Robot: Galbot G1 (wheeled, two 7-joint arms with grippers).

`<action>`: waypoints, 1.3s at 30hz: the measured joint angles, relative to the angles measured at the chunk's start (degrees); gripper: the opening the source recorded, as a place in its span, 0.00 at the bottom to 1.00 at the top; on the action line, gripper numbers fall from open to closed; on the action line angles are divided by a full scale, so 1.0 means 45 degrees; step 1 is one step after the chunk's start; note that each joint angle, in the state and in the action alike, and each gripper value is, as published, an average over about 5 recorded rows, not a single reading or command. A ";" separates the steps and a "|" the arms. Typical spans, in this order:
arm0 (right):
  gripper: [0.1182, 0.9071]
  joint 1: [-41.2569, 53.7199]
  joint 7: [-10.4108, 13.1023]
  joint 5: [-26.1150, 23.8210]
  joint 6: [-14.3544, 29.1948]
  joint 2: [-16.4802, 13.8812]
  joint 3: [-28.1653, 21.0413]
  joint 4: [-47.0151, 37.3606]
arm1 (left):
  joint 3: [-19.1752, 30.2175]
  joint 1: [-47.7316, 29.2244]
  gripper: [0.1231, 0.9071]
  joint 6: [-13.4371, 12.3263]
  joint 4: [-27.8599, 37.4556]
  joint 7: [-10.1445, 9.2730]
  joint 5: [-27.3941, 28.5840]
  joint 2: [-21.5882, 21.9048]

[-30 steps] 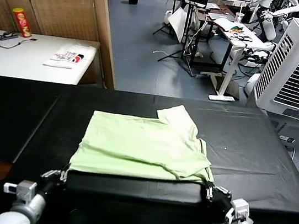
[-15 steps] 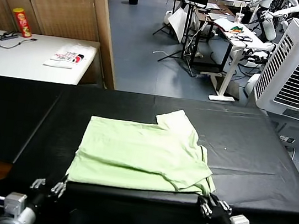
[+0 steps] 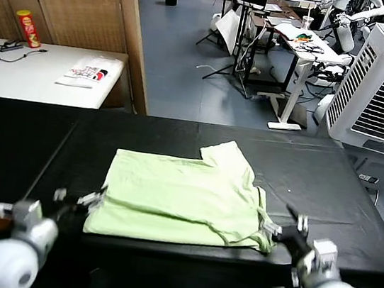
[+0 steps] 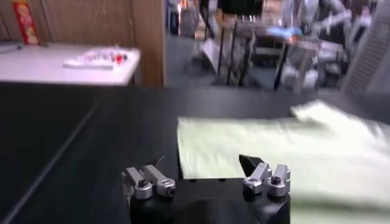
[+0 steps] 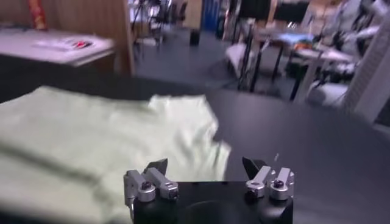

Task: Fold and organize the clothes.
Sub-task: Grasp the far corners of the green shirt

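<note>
The shirt [image 3: 184, 189] lies part-folded near the front edge of the black bench [image 3: 327, 199]. The left gripper [image 3: 78, 200] and right gripper [image 3: 287, 228] flank its front corners, jaws apart, holding nothing. A fold looks just laid; the next likely needs fresh pinches on both corners.

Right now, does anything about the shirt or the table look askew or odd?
Slightly. The shirt lies folded on the black table, but one sleeve pokes out at its far right corner and the right edge is rumpled. Both hands, left and right, sit open at its near corners.
</note>
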 joint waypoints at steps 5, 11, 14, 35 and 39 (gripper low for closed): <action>0.86 0.2472 0.0098 0.0004 -0.0536 0.0725 -0.1223 -0.2749 | 0.1181 -0.2903 0.86 0.0232 0.2784 -0.0108 -0.0545 0.0229; 0.86 0.4390 -0.0276 -0.0214 -0.0732 0.1655 -0.2141 -0.5284 | 0.2738 -0.5615 0.86 0.0588 0.5647 -0.0006 -0.0625 0.0043; 0.86 0.5136 -0.0705 -0.0655 -0.0476 0.2095 -0.2560 -0.6360 | 0.3300 -0.6458 0.86 0.0743 0.6692 0.0070 -0.0522 -0.0099; 0.50 0.7103 -0.1281 -0.1019 -0.0435 0.3584 -0.3034 -1.0294 | 0.4109 -0.7460 0.71 0.1037 0.8546 0.0723 -0.0275 -0.0331; 0.23 0.7018 -0.1298 -0.0896 -0.0397 0.3641 -0.2853 -1.0328 | 0.4112 -0.7405 0.44 0.1016 0.8513 0.0858 -0.0211 -0.0317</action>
